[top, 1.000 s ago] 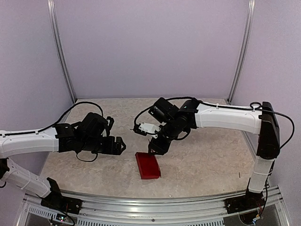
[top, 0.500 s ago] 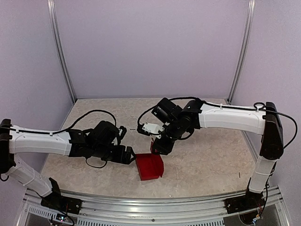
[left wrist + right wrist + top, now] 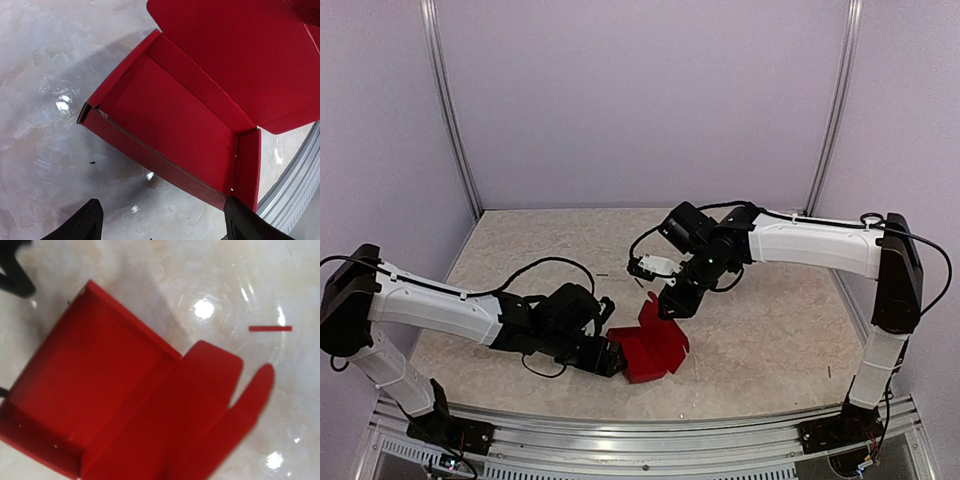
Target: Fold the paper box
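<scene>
The paper box point(image 3: 655, 352) is bright red card, a shallow tray with its lid swung open and standing up. In the left wrist view the tray point(image 3: 170, 115) lies just ahead of my open left gripper point(image 3: 162, 225), whose fingertips point(image 3: 90, 222) are both outside the near wall without touching it. From above, the left gripper point(image 3: 613, 362) sits at the box's left side. My right gripper point(image 3: 670, 303) hovers at the top edge of the raised lid point(image 3: 665, 330). The right wrist view shows tray point(image 3: 85, 380) and lid point(image 3: 200, 400) but not its own fingers.
A thin red strip point(image 3: 270, 328) lies on the marble table beyond the box. The metal rail point(image 3: 640, 440) along the table's front edge runs close in front of the box and shows in the left wrist view point(image 3: 300, 185). Lilac walls enclose the table.
The box lid has swung open from closed and flat. My left arm has reached right and forward to the box's left side. My right gripper has moved slightly to the right.
</scene>
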`<control>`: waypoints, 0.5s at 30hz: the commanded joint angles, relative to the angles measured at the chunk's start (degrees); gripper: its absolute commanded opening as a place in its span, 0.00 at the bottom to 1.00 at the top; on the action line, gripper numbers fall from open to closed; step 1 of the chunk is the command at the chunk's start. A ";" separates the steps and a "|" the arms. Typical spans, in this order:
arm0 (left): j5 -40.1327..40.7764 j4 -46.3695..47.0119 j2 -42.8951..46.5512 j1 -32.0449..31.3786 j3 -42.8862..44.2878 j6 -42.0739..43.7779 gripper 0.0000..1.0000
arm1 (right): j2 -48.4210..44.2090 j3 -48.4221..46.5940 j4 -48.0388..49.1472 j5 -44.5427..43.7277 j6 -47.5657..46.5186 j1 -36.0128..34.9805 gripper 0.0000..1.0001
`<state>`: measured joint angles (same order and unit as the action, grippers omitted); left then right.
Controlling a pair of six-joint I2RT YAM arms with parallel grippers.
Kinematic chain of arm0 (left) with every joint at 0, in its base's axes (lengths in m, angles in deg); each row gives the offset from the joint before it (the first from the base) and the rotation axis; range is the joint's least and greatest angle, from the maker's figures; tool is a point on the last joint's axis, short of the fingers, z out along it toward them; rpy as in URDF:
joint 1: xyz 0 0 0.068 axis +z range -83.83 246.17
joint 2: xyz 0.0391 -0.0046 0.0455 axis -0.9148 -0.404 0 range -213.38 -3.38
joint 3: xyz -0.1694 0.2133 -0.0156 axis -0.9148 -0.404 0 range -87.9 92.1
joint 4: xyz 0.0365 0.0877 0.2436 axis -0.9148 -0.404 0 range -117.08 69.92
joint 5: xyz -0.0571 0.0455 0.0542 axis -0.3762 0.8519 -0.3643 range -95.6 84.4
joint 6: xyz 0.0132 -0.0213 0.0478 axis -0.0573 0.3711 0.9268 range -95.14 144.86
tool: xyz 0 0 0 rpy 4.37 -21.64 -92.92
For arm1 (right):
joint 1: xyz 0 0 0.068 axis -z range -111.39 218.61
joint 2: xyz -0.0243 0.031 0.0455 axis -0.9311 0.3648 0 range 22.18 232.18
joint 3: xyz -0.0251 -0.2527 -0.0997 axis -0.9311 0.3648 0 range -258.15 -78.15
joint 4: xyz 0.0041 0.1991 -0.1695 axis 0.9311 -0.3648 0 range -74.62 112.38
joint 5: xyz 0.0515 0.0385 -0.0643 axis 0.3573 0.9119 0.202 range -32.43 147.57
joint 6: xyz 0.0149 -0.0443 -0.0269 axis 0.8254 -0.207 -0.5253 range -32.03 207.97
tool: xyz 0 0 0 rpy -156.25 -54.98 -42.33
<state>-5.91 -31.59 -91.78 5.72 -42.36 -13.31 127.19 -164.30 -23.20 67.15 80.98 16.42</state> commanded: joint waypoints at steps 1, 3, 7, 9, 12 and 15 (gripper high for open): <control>-1.51 2.43 -1.82 -1.25 0.88 -1.10 0.81 | -0.94 0.98 -1.32 4.19 1.53 0.28 0.18; -1.33 2.09 -2.26 -1.48 1.37 -0.99 0.81 | -0.51 0.77 -1.40 5.44 1.96 0.59 0.13; -0.26 0.77 -1.86 -1.92 1.64 -1.32 0.81 | 0.10 0.54 -1.61 5.49 2.10 0.74 0.10; 0.13 -0.59 -0.79 -2.01 1.65 -1.27 0.81 | 0.31 0.53 -1.53 4.91 1.72 0.80 0.06; 3.07 -2.78 2.64 -2.37 1.58 0.30 0.80 | 0.72 -0.86 -1.48 2.07 -0.21 0.79 0.00; 7.30 -3.15 7.88 -3.10 0.76 5.48 0.81 | 0.85 -3.97 -2.04 1.06 -3.65 0.85 0.00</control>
<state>-4.78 -32.55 -90.45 3.43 -42.10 -13.22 127.34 -164.73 -23.51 70.08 81.70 16.93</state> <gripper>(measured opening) 0.806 0.013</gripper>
